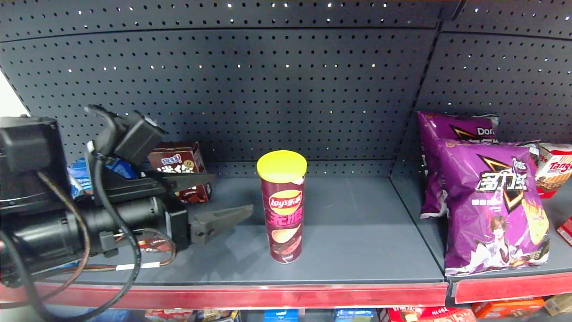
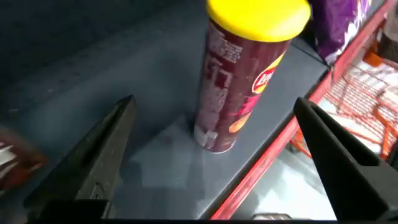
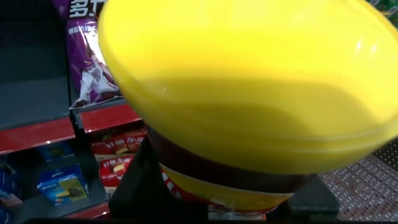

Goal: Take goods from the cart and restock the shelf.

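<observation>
A maroon chip can [image 1: 282, 206] with a yellow lid stands upright on the grey shelf [image 1: 357, 241], near its middle. My left gripper [image 1: 232, 192] hovers just left of it, open, with nothing between its fingers. In the left wrist view the same can [image 2: 239, 87] stands just beyond the two spread fingers [image 2: 106, 155]. A second can of the same kind, its yellow lid [image 3: 249, 81] very close to the camera, sits in my right gripper [image 3: 227, 193], whose dark fingers [image 3: 142, 186] press on both sides of its body.
Two purple chip bags [image 1: 489, 210] stand on the right shelf section, with a red-and-white box [image 1: 554, 167] behind them. A brown box [image 1: 181, 167] and a blue pack [image 1: 80, 176] sit at the back left. The shelf has a red front edge [image 1: 250, 295] and a pegboard back.
</observation>
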`<state>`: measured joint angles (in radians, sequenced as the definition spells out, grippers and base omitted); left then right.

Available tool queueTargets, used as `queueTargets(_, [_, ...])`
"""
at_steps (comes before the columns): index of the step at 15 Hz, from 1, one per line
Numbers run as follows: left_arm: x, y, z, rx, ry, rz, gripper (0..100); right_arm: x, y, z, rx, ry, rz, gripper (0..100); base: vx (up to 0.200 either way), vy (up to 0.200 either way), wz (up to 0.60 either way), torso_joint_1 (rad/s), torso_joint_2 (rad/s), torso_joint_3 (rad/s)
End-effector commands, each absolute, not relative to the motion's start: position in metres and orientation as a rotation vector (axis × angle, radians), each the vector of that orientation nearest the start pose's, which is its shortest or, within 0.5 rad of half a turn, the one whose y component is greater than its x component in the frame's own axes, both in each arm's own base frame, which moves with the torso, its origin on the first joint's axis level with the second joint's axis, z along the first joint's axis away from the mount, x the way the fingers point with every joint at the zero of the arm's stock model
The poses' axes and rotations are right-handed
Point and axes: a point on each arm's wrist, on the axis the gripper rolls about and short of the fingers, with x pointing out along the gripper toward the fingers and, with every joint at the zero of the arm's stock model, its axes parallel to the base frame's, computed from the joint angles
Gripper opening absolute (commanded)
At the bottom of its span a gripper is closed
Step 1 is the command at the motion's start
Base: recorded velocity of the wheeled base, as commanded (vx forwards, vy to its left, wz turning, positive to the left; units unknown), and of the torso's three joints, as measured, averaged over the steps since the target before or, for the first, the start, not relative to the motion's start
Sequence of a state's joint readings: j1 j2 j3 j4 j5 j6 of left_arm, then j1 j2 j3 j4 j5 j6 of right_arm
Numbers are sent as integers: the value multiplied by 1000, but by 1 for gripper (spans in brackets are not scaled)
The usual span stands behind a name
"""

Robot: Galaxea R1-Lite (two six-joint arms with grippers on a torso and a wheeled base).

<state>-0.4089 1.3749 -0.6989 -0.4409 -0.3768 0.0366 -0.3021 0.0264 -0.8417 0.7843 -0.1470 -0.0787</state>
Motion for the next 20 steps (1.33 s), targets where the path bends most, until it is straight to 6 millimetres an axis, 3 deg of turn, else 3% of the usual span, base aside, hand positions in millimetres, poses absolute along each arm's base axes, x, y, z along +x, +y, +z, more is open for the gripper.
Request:
queueTargets(1, [170, -68, 239, 34, 112, -713, 100, -127, 36, 190, -80, -8, -449, 0, 0, 0, 0, 0, 0, 0])
queueTargets(3, [159, -46, 254, 38, 32, -602, 100, -124, 34, 196, -80, -4, -439, 0, 0, 0, 0, 0, 0, 0])
queueTargets(5, [136, -23, 263, 44, -26, -477, 100, -113, 27, 212, -70, 34, -399, 0, 0, 0, 0, 0, 0, 0])
queueTargets(7, [110, -12, 266, 44, -19, -400, 100, -92, 16, 231, -31, 70, -315, 0, 0, 0, 0, 0, 0, 0])
queueTargets(9, [98, -8, 271, 47, -36, -352, 100, -53, 9, 261, -29, 50, -217, 0, 0, 0, 0, 0, 0, 0])
queueTargets(11, [98, -5, 275, 50, -52, -289, 100, -24, 5, 278, -15, 58, -142, 0, 0, 0, 0, 0, 0, 0])
queueTargets(12, [97, 3, 275, 55, -56, -217, 100, -5, 4, 292, -3, 82, -13, 0, 0, 0, 0, 0, 0, 0])
queueTargets(16, [93, 9, 253, 42, 7, -151, 100, 25, 7, 302, 73, 167, 326, 0, 0, 0, 0, 0, 0, 0])
queueTargets(20, [92, 8, 252, 53, 9, -143, 100, 66, 26, 304, 104, 289, 596, 0, 0, 0, 0, 0, 0, 0])
